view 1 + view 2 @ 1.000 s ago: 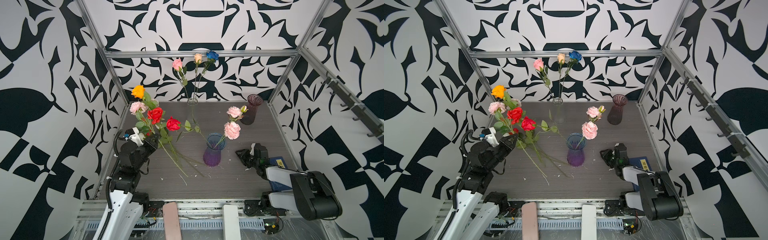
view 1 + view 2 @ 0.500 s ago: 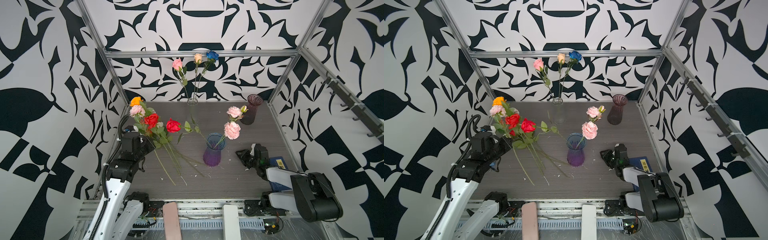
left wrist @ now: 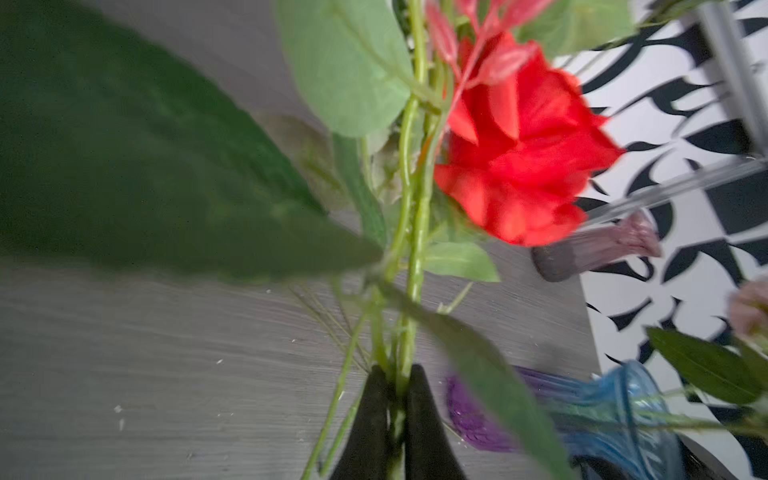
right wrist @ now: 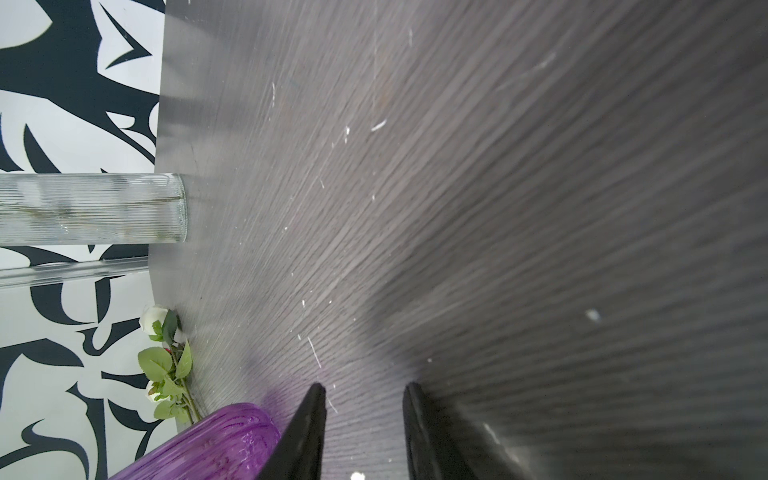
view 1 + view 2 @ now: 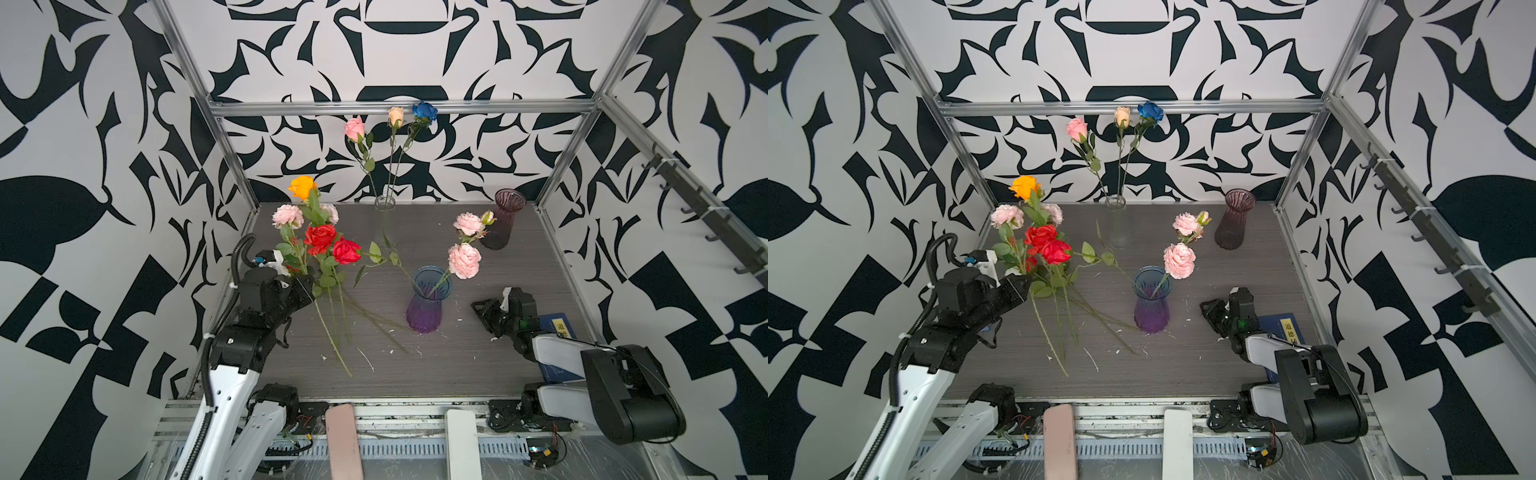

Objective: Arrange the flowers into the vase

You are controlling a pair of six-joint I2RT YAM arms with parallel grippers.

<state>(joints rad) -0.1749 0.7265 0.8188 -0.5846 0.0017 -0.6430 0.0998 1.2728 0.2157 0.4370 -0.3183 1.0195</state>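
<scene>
My left pincer is clamped on the flowers mid-stem, heads up, well left of the blue-purple vase, leaving the stem ends free to drop in. My right pincer sits open, empty, beside that vase.

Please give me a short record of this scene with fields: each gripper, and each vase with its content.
left gripper: shut on the stems of a mixed bunch (orange, red, pink heads)
right gripper: open, empty, low beside the blue-purple vase
blue-purple vase: middle of the table, holds pink carnations
clear vase: at the back, holds pink, cream and blue roses
mauve vase: back right, no flower seen in it
</scene>
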